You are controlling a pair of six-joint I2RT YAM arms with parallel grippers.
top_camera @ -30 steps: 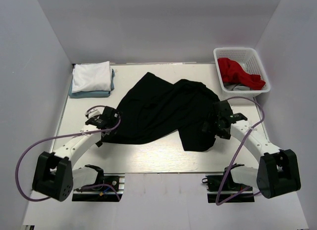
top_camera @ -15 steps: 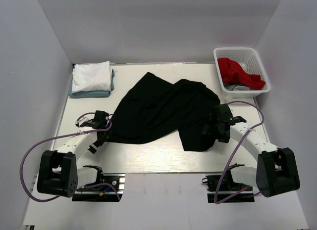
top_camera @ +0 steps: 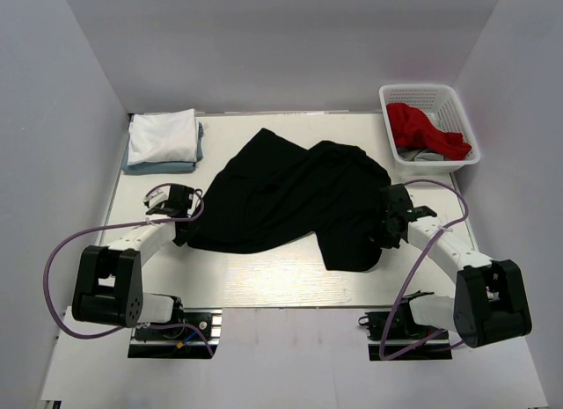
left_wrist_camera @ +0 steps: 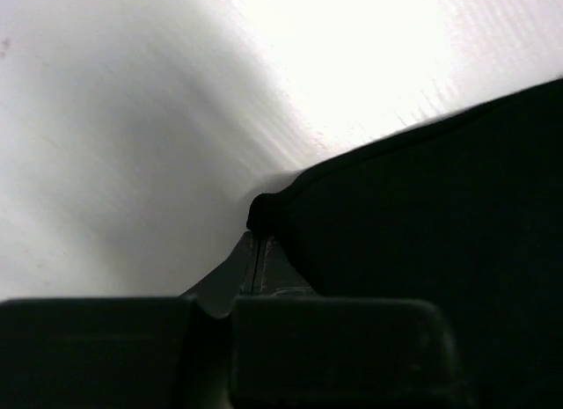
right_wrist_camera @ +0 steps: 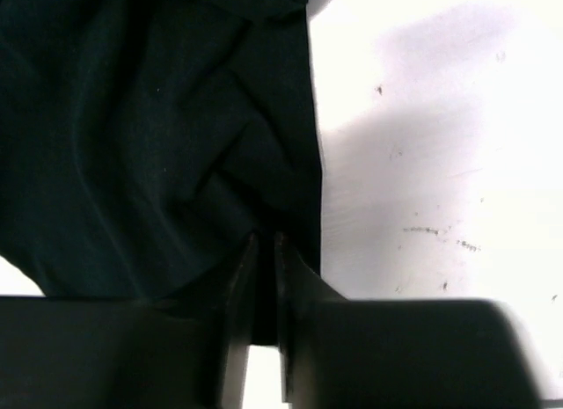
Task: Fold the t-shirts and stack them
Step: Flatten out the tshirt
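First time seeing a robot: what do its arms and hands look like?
The left arm and right arm are slim white links with chunky black joint blocks; a looping purple cable trails from each. The left hand and right hand are dark, each with two narrow fingers.

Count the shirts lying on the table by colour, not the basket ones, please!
black t-shirt: 1
white t-shirt: 1
light blue-grey t-shirt: 1
Total: 3
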